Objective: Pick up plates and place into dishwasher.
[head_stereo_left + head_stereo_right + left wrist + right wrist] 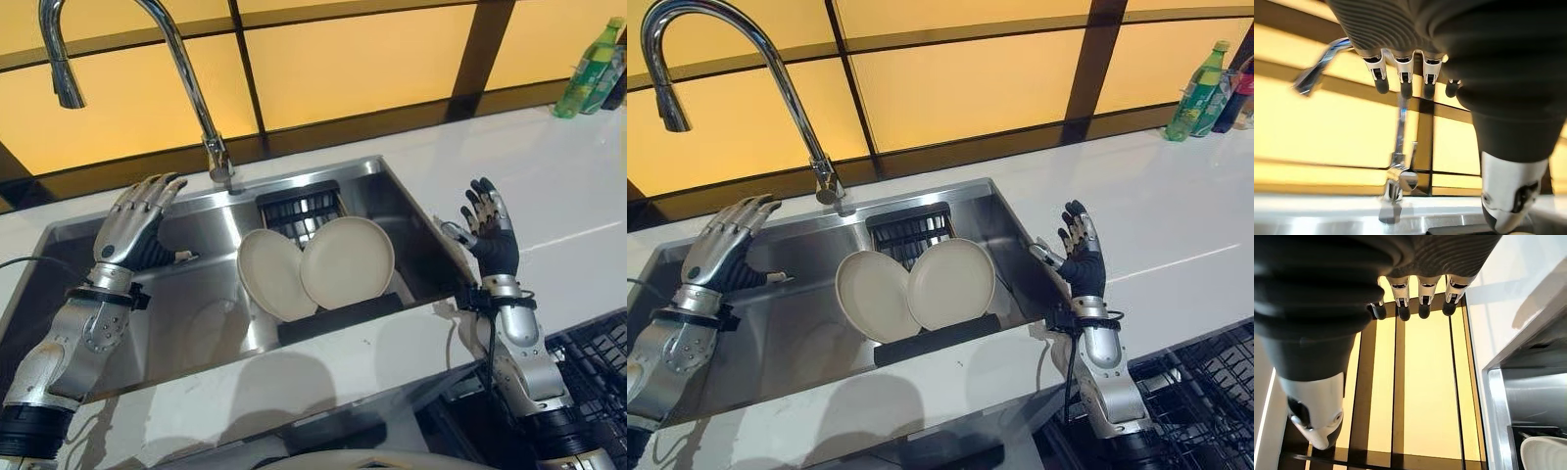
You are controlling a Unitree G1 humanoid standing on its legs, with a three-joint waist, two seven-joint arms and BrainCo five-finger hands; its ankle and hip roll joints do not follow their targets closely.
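Yellow wall panels (353, 64) with dark framing behind, white countertop (568, 196) running along in front. Set into the counter, a stainless steel sink (186, 323), deep and wide. Rising from the sink's back rim, a tall curved chrome faucet (186, 73), spout hanging over the left part of the basin. Down at the lower right, below the counter edge, a black wire dishwasher rack (1205, 377). Standing in the sink against a dark holder (338, 315), two cream plates, both tilted on edge: the right plate (348, 261) in front, overlapping the left plate (272, 275), touching it. Behind the plates, at the back of the basin, a black slotted drainer (302, 211). Raised over the left side of the sink, well apart from the plates, the left hand (132, 225), fingers straight and spread, nothing held. Raised over the sink's right rim, the right hand (1081, 257), fingers likewise extended and relaxed, grasping nothing, near the right plate but not touching. Far back at the right corner of the counter, a green bottle (589, 69), upright beside the wall.
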